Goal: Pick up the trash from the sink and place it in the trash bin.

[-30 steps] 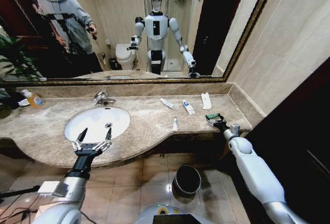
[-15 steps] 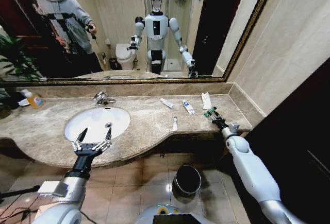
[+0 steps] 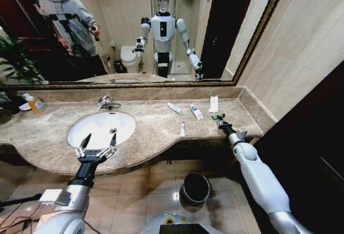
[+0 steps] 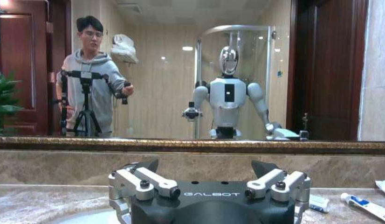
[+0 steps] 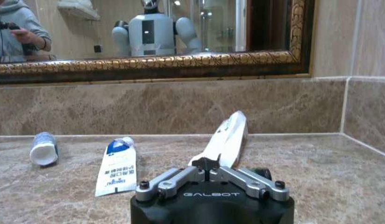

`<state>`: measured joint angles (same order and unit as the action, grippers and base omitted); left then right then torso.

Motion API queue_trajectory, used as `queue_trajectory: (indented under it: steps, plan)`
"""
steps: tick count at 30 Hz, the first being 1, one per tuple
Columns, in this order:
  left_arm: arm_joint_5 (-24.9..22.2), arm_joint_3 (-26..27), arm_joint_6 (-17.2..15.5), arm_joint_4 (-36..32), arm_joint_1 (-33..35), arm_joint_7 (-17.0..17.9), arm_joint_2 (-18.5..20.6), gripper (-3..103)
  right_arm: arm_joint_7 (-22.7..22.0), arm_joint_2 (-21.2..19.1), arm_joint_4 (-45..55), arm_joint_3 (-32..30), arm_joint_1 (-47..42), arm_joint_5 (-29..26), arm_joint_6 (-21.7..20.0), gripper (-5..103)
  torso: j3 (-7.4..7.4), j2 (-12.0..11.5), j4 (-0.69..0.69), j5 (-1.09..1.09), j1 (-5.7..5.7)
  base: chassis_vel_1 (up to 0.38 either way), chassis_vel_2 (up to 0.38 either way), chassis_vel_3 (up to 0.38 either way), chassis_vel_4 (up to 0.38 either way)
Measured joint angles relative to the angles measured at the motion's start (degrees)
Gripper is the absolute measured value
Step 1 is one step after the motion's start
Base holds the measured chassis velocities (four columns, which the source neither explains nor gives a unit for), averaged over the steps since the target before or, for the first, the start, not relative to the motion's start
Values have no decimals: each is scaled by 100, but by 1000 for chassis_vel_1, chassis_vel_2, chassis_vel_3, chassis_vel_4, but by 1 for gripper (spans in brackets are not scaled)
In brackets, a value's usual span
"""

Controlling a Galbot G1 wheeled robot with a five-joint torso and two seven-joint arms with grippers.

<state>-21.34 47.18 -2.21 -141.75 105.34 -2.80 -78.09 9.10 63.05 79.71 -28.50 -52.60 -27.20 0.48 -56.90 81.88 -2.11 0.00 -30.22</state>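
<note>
— So where's the right gripper [image 3: 217, 117]?
— Out over the marble countertop [image 3: 156, 121], fingers pressed together, tips a little short of the flat white wrapper [image 5: 227, 138].
— And the other bits?
— Two small white tubes [image 3: 196, 111] and a thin white stick [image 3: 182, 129] lie on the counter right of the sink [image 3: 102, 126]. The trash bin [image 3: 195, 187] stands on the floor below.
— Left arm?
— The left gripper [image 3: 99, 138] hangs above the basin's front edge, fingers spread, holding nothing.
</note>
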Motion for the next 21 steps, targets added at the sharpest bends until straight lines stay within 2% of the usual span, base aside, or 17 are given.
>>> queue_trajectory:
  steps: [1, 3, 4, 5, 8, 11, 12, 13, 14, 15, 16, 17, 18, 20, 21]
  plan:
    - [0, 0, 0, 0, 0, 0, 0, 100, -18, 13, 0, 5, 32, 64, 27, 4, 0, 0, 0, 0, 0, 0, 0, 0, 0]
    - [0, 0, 0, 0, 0, 0, 0, 100, -32, 29, -2, 14, 78, 143, 69, 4, 0, 0, 0, 0, 0, 0, 0, 0, 0]
    - [0, 0, 0, 0, 0, 0, 0, 100, -37, 32, -17, 40, 151, 223, 84, 15, 0, 0, -1, -1, 0, 0, 0, 0, 0]
    - [0, 0, 0, 0, 0, 0, 0, 100, -37, 30, -39, 66, 200, 245, 84, 20, 0, 0, 0, -1, 0, 0, 0, 0, 0]
    - [0, 0, 0, 0, 0, 0, 0, 100, -37, 24, -154, 117, 342, 302, 66, 25, 0, 0, 0, 0, 0, 0, 0, 0, 0]
    - [0, 0, 0, 0, 0, 0, 0, 100, 1, -11, -359, 147, 501, 351, 43, 37, 0, 0, -1, 0, 0, 0, 0, 0, 0]
    - [0, 0, 0, 0, 0, 0, 0, 100, 1, -11, -359, 147, 501, 351, 43, 37, 0, 0, -1, 0, 0, 0, 0, 0, 0]
    - [0, 0, 0, 0, 0, 0, 0, 100, 159, -113, -556, 148, 603, 352, 36, 47, 0, 0, -2, 1, -1, 0, 0, 0, 0]
    - [0, 0, 0, 0, 0, 0, 0, 100, 341, -248, -688, 133, 640, 311, 35, 52, 0, 0, -2, 1, -1, 0, 0, 0, 0]
    - [0, 0, 0, 0, 0, 0, 0, 100, 341, -248, -688, 133, 640, 311, 35, 52, 0, 0, -2, 1, -1, 0, 0, 0, 0]
    - [0, 0, 0, 0, 0, 0, 0, 100, 520, -385, -784, 117, 643, 238, 41, 58, 0, 0, -1, -1, -1, 0, 0, 0, 0]
    - [0, 0, 0, 0, 0, 0, 0, 100, 666, -494, -830, 113, 627, 168, 49, 58, 0, 0, -1, 2, -1, 0, 0, 0, 0]
    - [0, 0, 0, 0, 0, 0, 0, 100, 939, -714, -894, 102, 569, 6, 38, 69, 0, 0, 0, 0, -1, 0, 0, 0, 0]
    - [0, 0, 0, 0, 0, 0, 0, 100, 1072, -801, -923, 92, 541, -70, 16, 69, 0, 0, 1, 0, -1, 0, 0, 0, 0]
    - [0, 0, 0, 0, 0, 0, 0, 100, 1298, -921, -982, 80, 514, -178, -30, 74, 0, 1, 2, 0, 0, 0, 0, 0, 0]
